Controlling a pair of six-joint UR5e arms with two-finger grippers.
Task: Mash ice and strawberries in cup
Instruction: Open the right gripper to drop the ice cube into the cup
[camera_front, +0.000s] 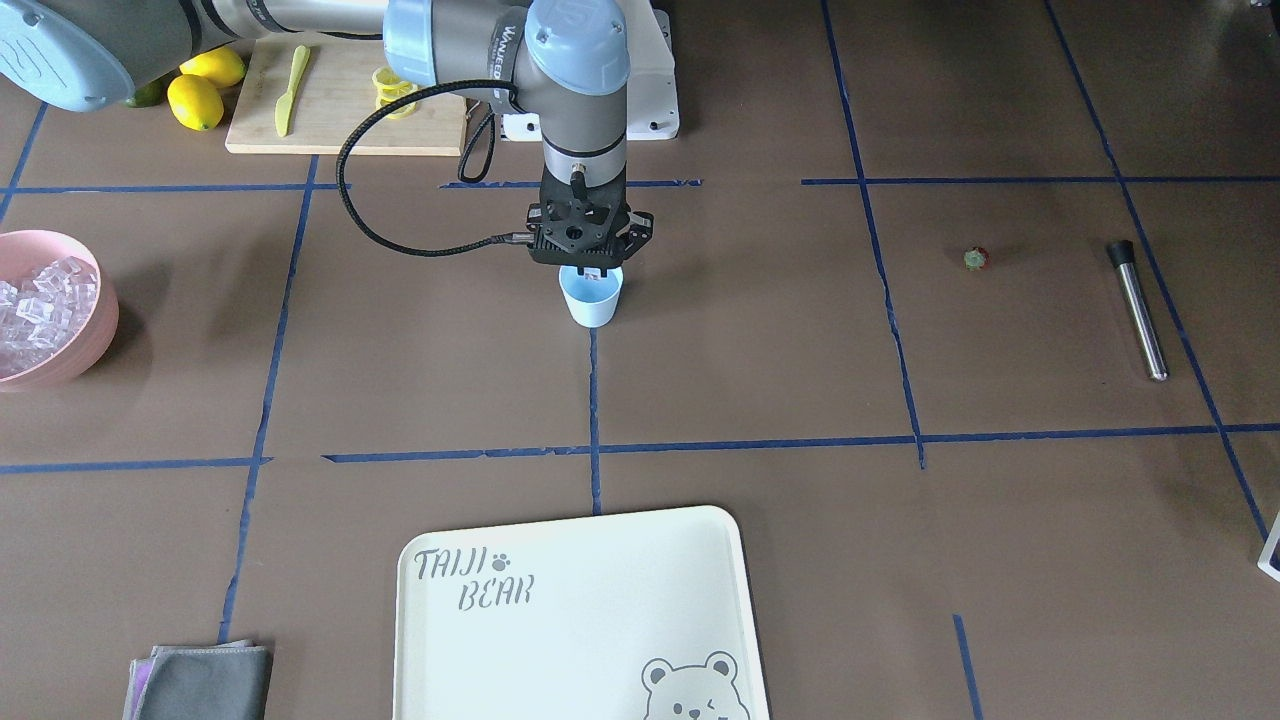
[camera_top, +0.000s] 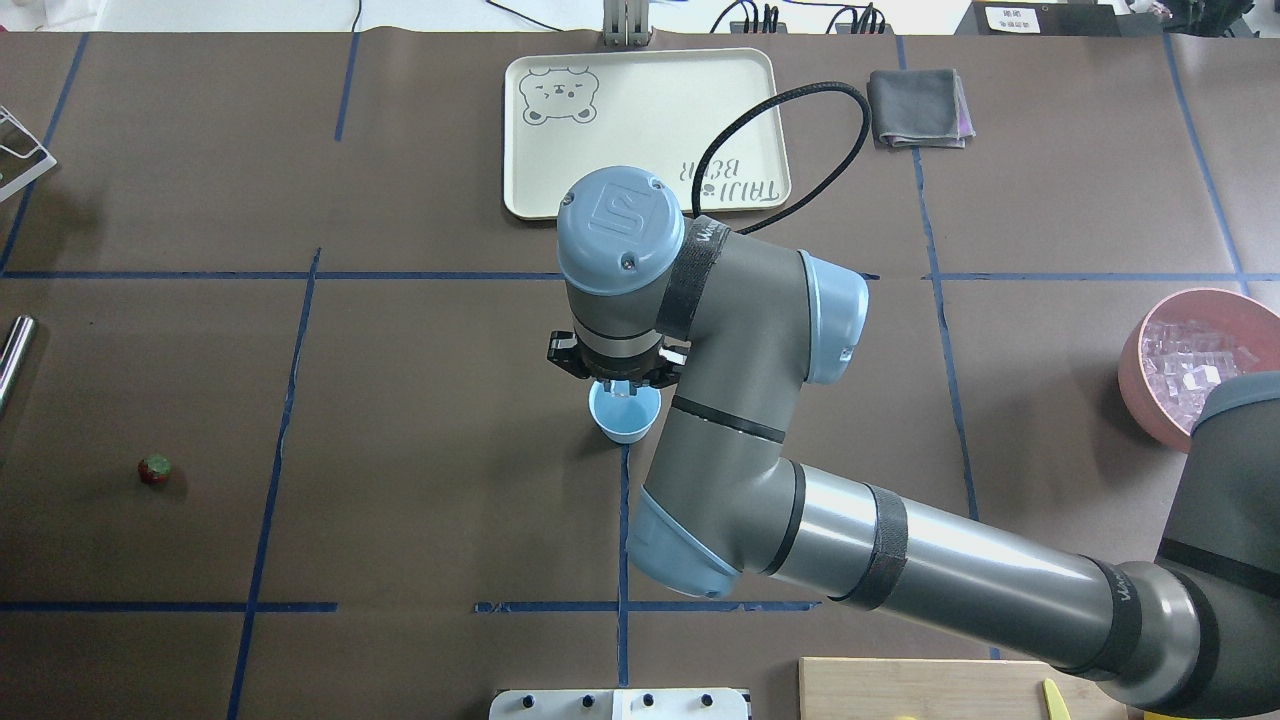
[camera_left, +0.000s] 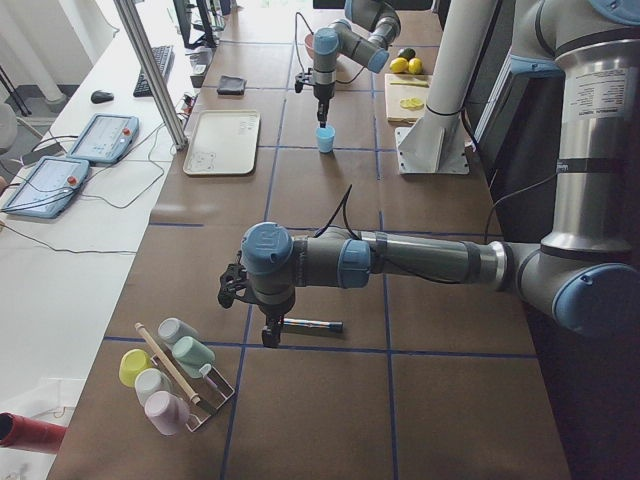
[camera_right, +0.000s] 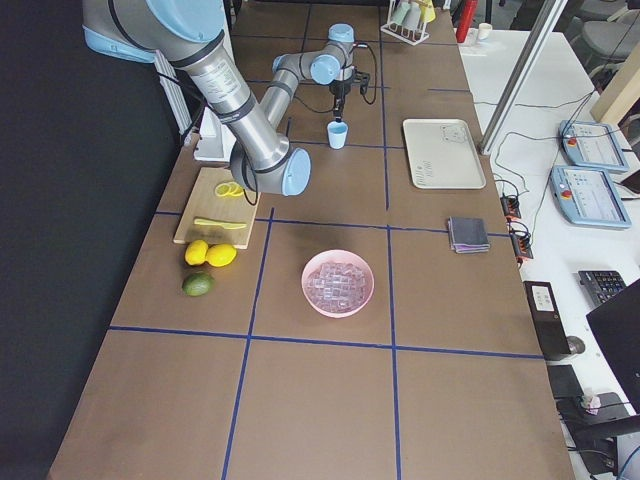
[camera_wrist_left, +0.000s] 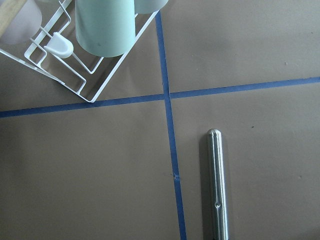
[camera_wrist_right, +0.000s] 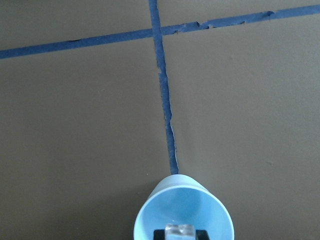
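I have the right gripper (camera_front: 590, 268) pointing straight down over the cup (camera_front: 591, 298), which stands upright in the middle of the counter, on a blue tape line. In my right wrist view, its two black fingers (camera_wrist_right: 161, 234) pinch one clear ice cube (camera_wrist_right: 180, 230) between them, just inside the mouth of the cup. I cannot see anything else in the cup from here. The rest of the ice (camera_front: 40, 300) is piled in the pink bowl (camera_front: 95, 320) near the counter's end on the robot's right. The strawberry (camera_front: 976, 259) lies alone on the counter toward the other end, on the robot's left, well apart from the cup. A metal stick (camera_front: 1138, 310) with a black tip lies flat near that same end, a little past the strawberry. My left gripper (camera_left: 270, 335) hangs high over that stick, and I cannot tell if its fingers are apart or together. A white wire rack (camera_wrist_left: 75, 75) with cups sits near the corner there. A pale tray (camera_front: 600, 600) rests at the middle of the counter's edge across from the robot.
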